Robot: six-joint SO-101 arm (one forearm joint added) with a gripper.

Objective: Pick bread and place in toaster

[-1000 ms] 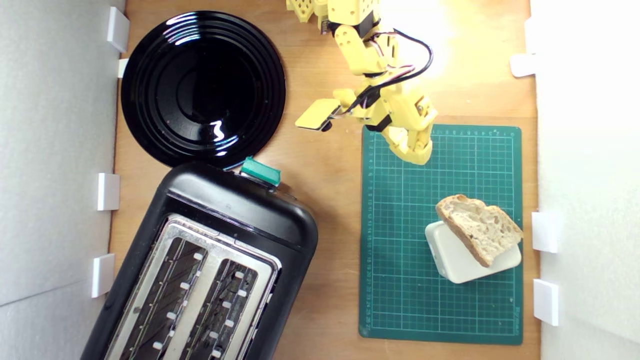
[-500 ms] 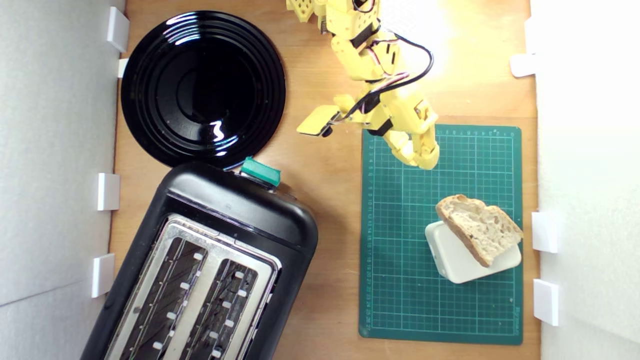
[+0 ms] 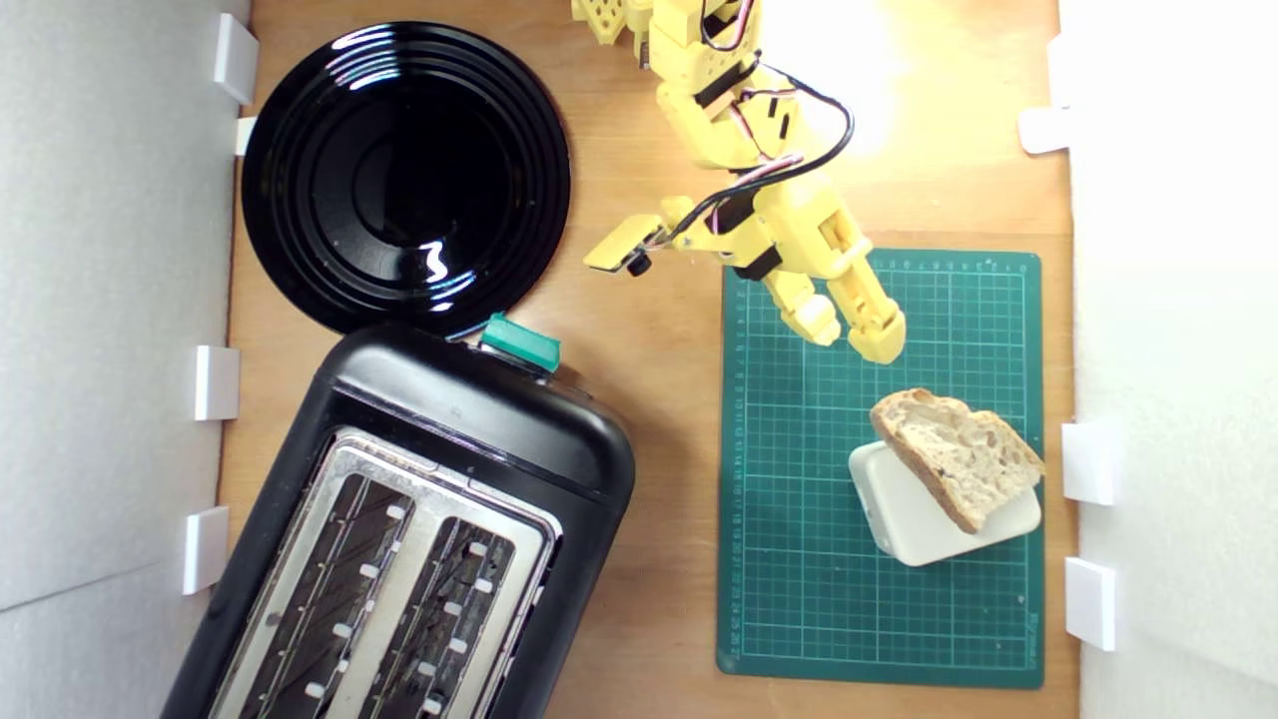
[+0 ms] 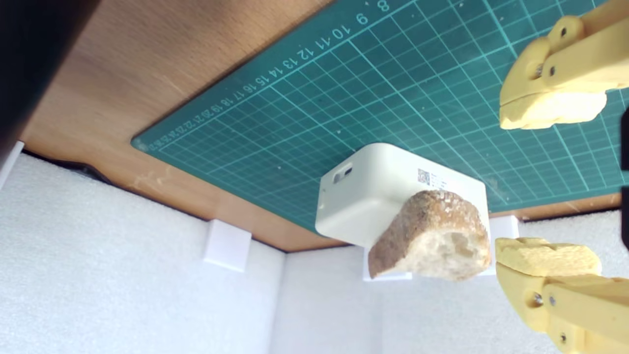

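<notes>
The bread (image 3: 960, 454) (image 4: 432, 238), a half-oval slice with a brown crust, lies propped on a cream rounded box (image 3: 914, 514) (image 4: 378, 194) on the green cutting mat (image 3: 799, 499). My yellow gripper (image 3: 851, 337) (image 4: 548, 184) hangs open over the mat's far part, a short way from the slice, with nothing between its fingers. The black toaster (image 3: 419, 529) with a silver slotted top and a teal lever (image 3: 519, 343) stands at the exterior view's lower left, both slots empty.
A round black plate (image 3: 404, 175) lies behind the toaster. White foam walls (image 3: 120, 300) with small white blocks border the wooden table (image 3: 659, 399) on both sides. In the wrist view a foam wall (image 4: 147, 295) stands just beyond the box.
The gripper has moved toward the bread over the mat and its fingers have spread open. The bread, box and toaster have not moved.
</notes>
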